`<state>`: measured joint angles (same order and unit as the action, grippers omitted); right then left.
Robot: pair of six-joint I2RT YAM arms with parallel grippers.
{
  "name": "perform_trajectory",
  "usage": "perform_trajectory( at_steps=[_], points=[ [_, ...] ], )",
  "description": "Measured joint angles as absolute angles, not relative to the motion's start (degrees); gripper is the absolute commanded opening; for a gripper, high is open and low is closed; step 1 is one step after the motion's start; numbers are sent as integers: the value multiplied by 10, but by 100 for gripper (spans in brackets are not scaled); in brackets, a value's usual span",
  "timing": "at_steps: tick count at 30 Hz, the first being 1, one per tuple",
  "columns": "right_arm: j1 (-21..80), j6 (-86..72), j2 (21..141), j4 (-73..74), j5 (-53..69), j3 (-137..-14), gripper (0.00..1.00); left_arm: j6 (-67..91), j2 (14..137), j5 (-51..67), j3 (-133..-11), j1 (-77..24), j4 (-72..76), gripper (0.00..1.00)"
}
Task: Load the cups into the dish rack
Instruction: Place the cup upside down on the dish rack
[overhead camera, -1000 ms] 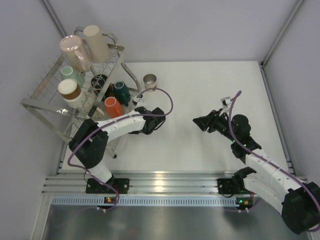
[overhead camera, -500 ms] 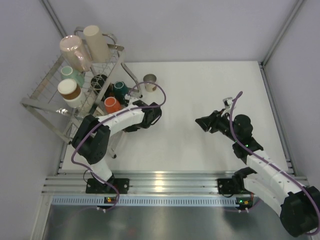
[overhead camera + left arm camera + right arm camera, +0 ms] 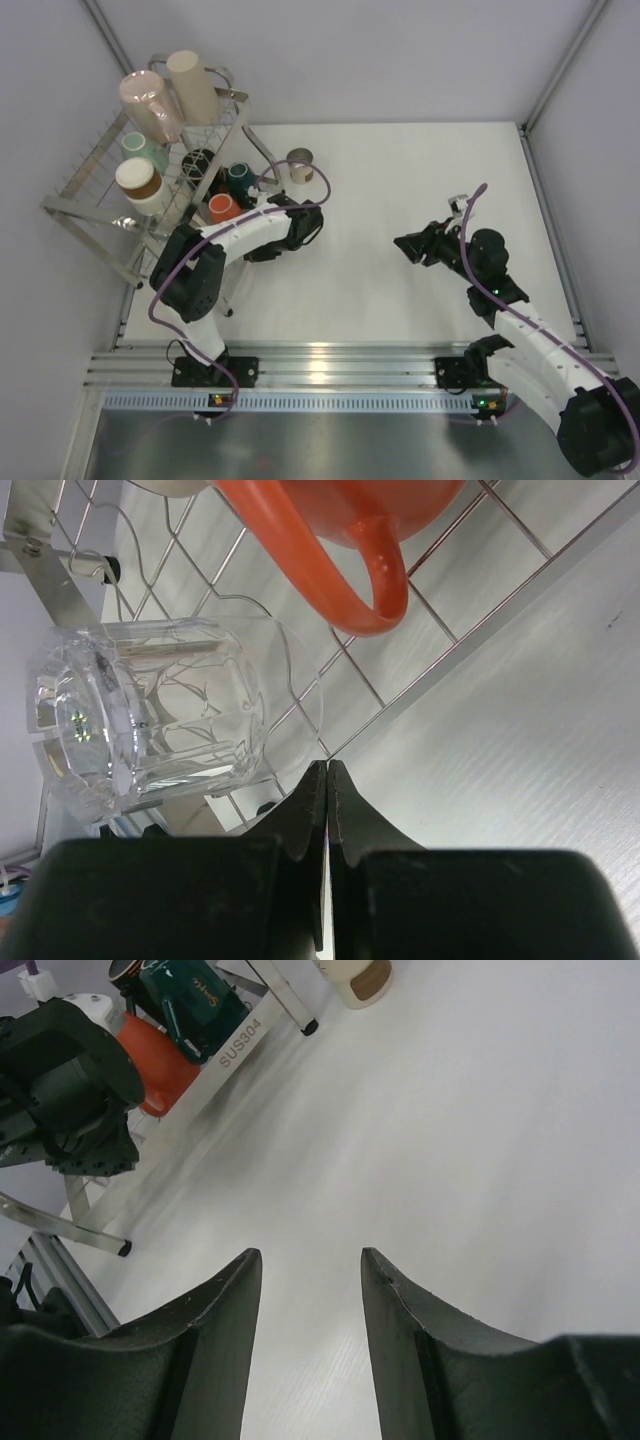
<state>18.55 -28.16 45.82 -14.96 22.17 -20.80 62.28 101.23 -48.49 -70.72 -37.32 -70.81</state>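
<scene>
The dish rack (image 3: 95,205) stands at the table's far left and holds several cups, among them a pink one (image 3: 150,104), a beige one (image 3: 192,86), a dark teal mug (image 3: 240,180) and an orange cup (image 3: 225,210). One brown-banded cup (image 3: 300,165) stands on the table beside the rack. My left gripper (image 3: 258,206) is shut and empty at the rack's lower tier. Its tips (image 3: 327,766) point at the wire edge (image 3: 450,635), below the orange cup's handle (image 3: 372,575) and next to a clear glass (image 3: 160,715) lying on the wires. My right gripper (image 3: 405,245) hangs open and empty (image 3: 310,1255) over the table.
The rack's steel frame bar (image 3: 240,1045) and feet stand between the arms and the cups. In the right wrist view the left arm's wrist (image 3: 70,1080) sits by the orange cup (image 3: 160,1060), and the banded cup (image 3: 358,978) is at the top edge.
My left gripper has turned a little, staying at the rack's lower tier. The right arm has drifted slightly towards the right.
</scene>
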Motion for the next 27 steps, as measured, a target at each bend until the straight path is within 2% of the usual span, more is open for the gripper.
perform_trajectory(
  at_steps=[17, 27],
  points=[
    [178, -280, 463, -149, 227, -208, 45, 661, 1070, -509, -762, -375, -750, 0],
    [178, -270, 453, -134, 226, -208, 45, 691, 1027, -477, -747, -337, -745, 0]
  ],
)
